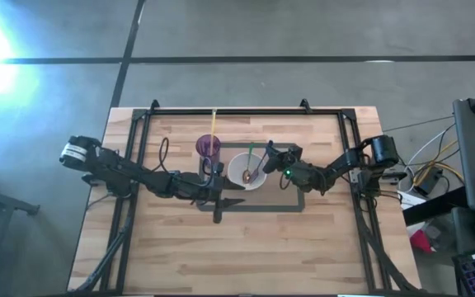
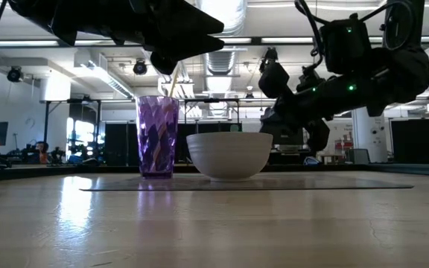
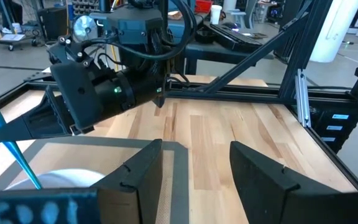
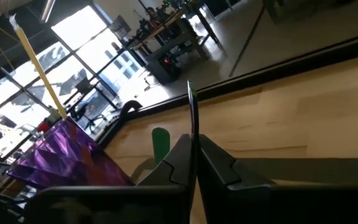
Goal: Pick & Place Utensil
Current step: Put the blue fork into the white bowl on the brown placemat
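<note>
Utensil [image 4: 192, 118] above wooden table [image 1: 320, 247]

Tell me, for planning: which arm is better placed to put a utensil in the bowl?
Right, probably: the right end effector is shut on a thin dark utensil beside the white bowl; the left end effector is open and empty.

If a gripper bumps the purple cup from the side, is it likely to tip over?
Probably yes. The purple cup stands tall and narrow on the grey mat, and the long yellow straw leaning out of it raises its weight. It looks like thin plastic, so likely light.
</note>
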You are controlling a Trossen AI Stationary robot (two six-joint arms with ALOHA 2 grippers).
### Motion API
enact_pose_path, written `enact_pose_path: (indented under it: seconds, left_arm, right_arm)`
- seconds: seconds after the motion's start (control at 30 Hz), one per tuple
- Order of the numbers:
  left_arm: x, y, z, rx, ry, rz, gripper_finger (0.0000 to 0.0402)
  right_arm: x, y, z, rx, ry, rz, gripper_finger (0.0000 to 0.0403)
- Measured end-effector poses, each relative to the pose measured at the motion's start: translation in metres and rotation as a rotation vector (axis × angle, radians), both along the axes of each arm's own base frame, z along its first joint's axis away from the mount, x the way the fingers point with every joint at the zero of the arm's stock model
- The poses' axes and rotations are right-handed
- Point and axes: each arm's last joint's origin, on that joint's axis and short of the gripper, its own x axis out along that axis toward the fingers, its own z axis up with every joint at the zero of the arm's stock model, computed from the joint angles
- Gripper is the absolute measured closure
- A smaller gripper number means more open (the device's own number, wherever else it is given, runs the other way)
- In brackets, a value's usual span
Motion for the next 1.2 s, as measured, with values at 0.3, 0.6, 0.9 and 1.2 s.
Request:
enact_pose_path:
  seconds: [0.3, 0.6, 0.9, 1.2]
  left_arm:
    - [0.0, 0.0, 0.0, 0.0, 0.0, 0.0, 0.0223]
    - [0.0, 0.0, 0.0, 0.0, 0.0, 0.0, 0.0223]
    - [0.0, 0.0, -0.0001, 0.0, 0.001, 0.0, 0.0223]
    - [-0.0001, -0.0001, -0.0008, -0.019, 0.009, 0.002, 0.0223]
  right_arm:
    - [-0.0001, -0.0001, -0.0006, -0.026, 0.039, 0.011, 0.0367]
    - [0.0001, 0.0005, -0.0006, -0.051, 0.069, 0.023, 0.033]
    - [0.0002, 0.0012, -0.0003, -0.086, 0.109, 0.034, 0.0289]
    - [-0.0009, 0.0012, -0.0009, -0.086, 0.112, 0.034, 0.0244]
